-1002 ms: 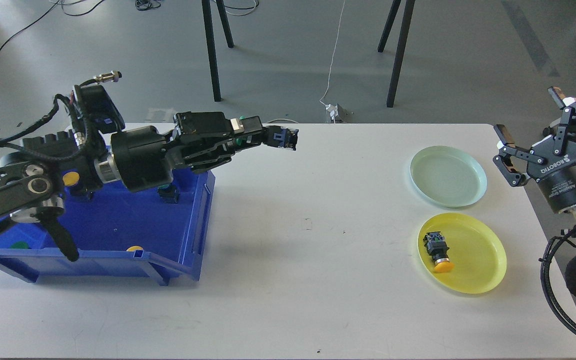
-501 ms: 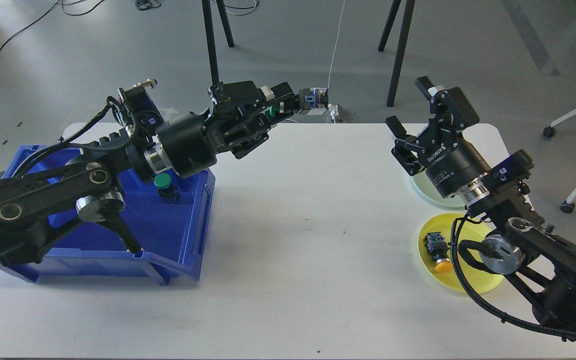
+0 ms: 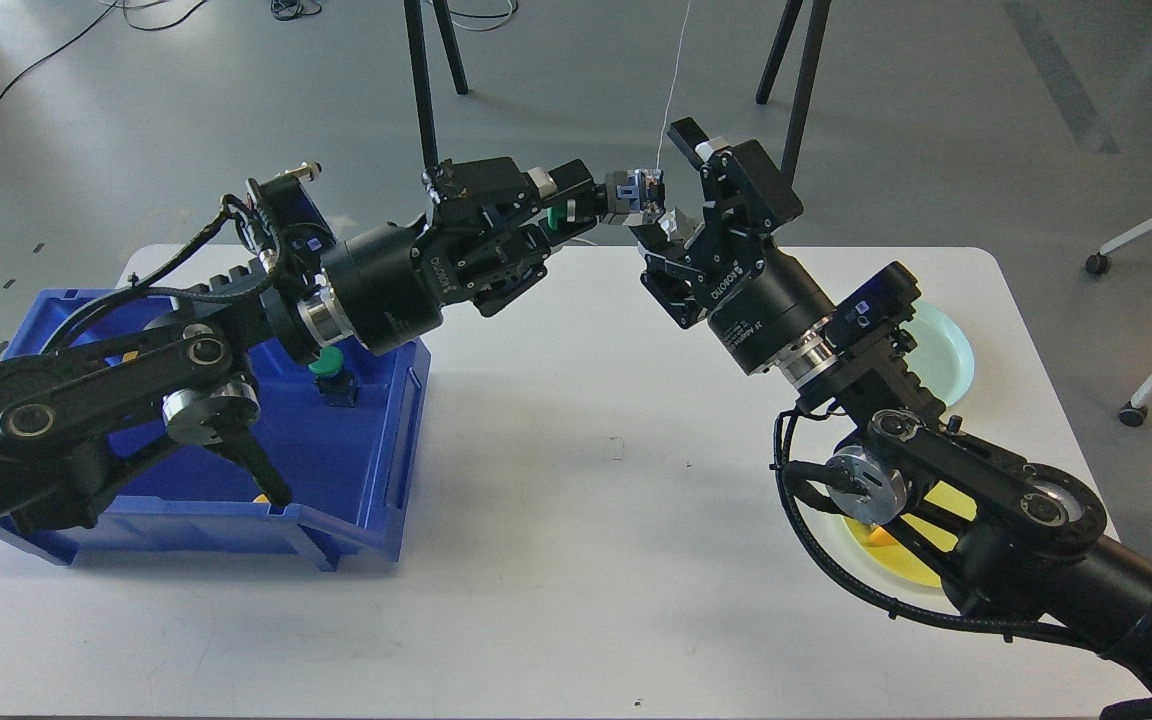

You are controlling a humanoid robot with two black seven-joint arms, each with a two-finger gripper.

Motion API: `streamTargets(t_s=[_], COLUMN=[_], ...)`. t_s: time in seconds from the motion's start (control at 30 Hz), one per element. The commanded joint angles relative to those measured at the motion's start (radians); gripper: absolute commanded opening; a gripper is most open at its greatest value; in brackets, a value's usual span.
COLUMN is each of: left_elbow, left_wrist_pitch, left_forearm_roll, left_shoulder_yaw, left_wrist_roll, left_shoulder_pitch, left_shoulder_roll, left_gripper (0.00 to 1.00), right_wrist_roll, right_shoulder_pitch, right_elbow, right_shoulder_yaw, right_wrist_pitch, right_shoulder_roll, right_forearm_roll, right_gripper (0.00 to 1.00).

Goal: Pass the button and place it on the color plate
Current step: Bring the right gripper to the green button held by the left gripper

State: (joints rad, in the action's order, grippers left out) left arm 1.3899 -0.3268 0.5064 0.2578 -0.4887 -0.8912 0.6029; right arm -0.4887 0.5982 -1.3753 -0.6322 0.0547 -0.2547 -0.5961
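The bin (image 3: pixel 376 420) sits at nine o'clock on the table (image 3: pixel 576 560), a green-capped button (image 3: pixel 329 366) inside. The left gripper (image 3: pixel 586 203) is clenched on the button (image 3: pixel 626 197), held above the table's twelve o'clock edge, its long axis running nine to three o'clock, green cap toward the wrist, blue-grey block toward three o'clock. Half a second ago the right gripper (image 3: pixel 671 195) stood apart near the pale plate (image 3: pixel 951 350); now it has swung over, fingers spread around the block. Its body reads "ROBOTIQ". The yellow plate (image 3: pixel 911 560) lies largely hidden at four o'clock.
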Motion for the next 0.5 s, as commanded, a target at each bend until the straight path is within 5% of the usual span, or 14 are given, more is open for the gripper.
streamTargets(t_s=[0.0,0.47], left_elbow=[-0.002,-0.003], left_wrist_pitch=[0.0,-0.002], left_forearm_roll=[-0.005,-0.02], left_shoulder_yaw=[0.0,0.0], left_wrist_roll=[0.0,0.0], left_shoulder_pitch=[0.0,-0.002], left_shoulder_roll=[-0.002,0.0], left_gripper=[0.13,0.13], right_wrist_roll=[0.0,0.0], right_shoulder_pitch=[0.0,0.075], right_elbow=[-0.008,-0.027], right_shoulder_yaw=[0.002,0.078], right_wrist_pitch=[-0.001,-0.007], right_shoulder_roll=[0.0,-0.011], right_forearm_roll=[-0.007,-0.008], right_gripper=[0.98,0.97])
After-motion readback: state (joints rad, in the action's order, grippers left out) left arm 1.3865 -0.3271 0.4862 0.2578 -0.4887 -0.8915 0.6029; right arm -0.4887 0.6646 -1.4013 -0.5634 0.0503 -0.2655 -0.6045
